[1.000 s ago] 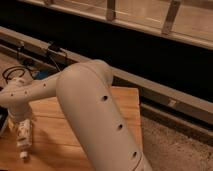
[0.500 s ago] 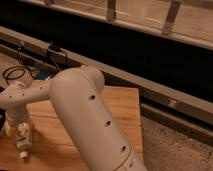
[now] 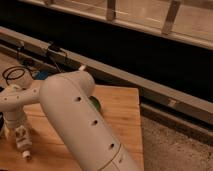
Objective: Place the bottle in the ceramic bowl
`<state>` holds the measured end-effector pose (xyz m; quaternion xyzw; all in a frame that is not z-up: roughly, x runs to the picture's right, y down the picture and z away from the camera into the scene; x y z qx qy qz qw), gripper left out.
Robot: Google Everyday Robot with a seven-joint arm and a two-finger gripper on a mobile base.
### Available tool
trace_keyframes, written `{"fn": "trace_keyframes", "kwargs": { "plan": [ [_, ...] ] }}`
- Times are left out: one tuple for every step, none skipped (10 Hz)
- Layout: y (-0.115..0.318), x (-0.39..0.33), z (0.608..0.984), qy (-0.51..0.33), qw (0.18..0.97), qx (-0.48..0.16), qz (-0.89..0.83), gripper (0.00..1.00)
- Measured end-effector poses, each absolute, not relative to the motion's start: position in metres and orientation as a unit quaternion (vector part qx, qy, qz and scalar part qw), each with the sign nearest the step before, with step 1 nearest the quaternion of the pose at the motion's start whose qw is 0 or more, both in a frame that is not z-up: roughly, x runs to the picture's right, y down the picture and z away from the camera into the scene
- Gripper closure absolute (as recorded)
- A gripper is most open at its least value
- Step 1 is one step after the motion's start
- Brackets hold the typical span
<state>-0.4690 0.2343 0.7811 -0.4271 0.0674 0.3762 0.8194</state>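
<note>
The bottle (image 3: pixel 23 142), slim and whitish with a narrow white cap pointing toward the table's front, is at the left end of the wooden table (image 3: pixel 120 115). My gripper (image 3: pixel 17 124) is directly over the bottle's upper end, at the tip of the white forearm coming from the left. Whether it holds the bottle cannot be told. The ceramic bowl (image 3: pixel 95 104) shows only as a green sliver behind my big white upper arm (image 3: pixel 85 125), which hides most of it.
Black cables (image 3: pixel 15 75) and a blue object (image 3: pixel 42 75) lie on the floor beyond the table's left end. A dark wall with a metal rail (image 3: pixel 150 82) runs behind the table. Speckled floor (image 3: pixel 175 150) lies to the right.
My upper arm has swung left and nearer the camera, covering less of the table. The gripper has come lower, and the bottle has stayed in place at the left end.
</note>
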Motion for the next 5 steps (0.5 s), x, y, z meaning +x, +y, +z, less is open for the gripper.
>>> {"fn": "trace_keyframes", "kwargs": {
  "plan": [
    [0.2359, -0.4693, 0.7811, 0.068, 0.821, -0.426, 0.373, 0.42],
    [0.2365, -0.4713, 0.7789, 0.064, 0.826, -0.422, 0.368, 0.54],
    [0.2372, -0.4724, 0.7775, 0.06, 0.83, -0.421, 0.362, 0.65],
    [0.2368, -0.473, 0.7759, 0.055, 0.833, -0.419, 0.357, 0.77],
    [0.2361, -0.4729, 0.7743, 0.049, 0.835, -0.418, 0.354, 0.85]
  ]
}}
